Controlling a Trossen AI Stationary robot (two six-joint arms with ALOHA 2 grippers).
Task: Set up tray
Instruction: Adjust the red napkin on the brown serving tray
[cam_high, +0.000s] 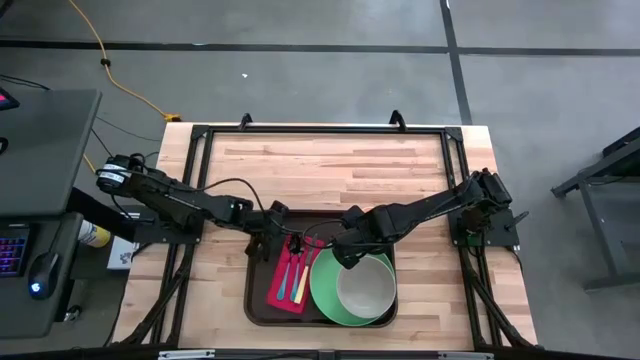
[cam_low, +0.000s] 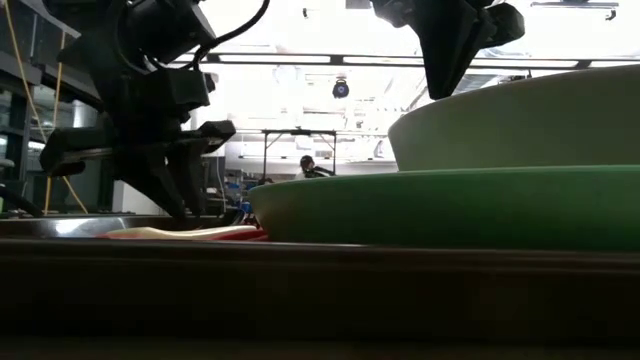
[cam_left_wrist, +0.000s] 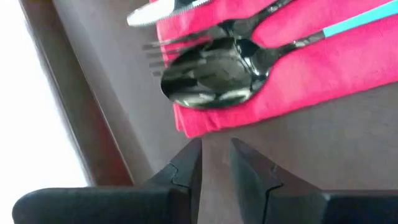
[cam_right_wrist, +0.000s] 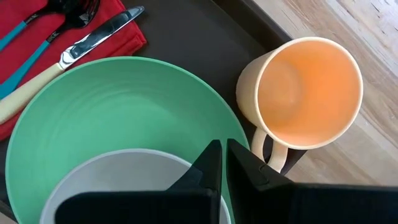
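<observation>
The large dark brown rectangular plastic tray (cam_high: 258, 300) is seen at the wooden worktop's (cam_high: 330, 165) near edge. The left hand (cam_left_wrist: 216, 163), its fingers narrowly parted and empty, is held over the red cloth napkin's (cam_left_wrist: 311, 68) end. The right hand (cam_right_wrist: 222, 163), fingers closed on nothing, is poised above the green round plate (cam_right_wrist: 118, 106).

Nothing readable anywhere that I could find. No labels, brand marks, numbers or signs showed up on anything on the table, on the arms, or in the room behind it.
</observation>
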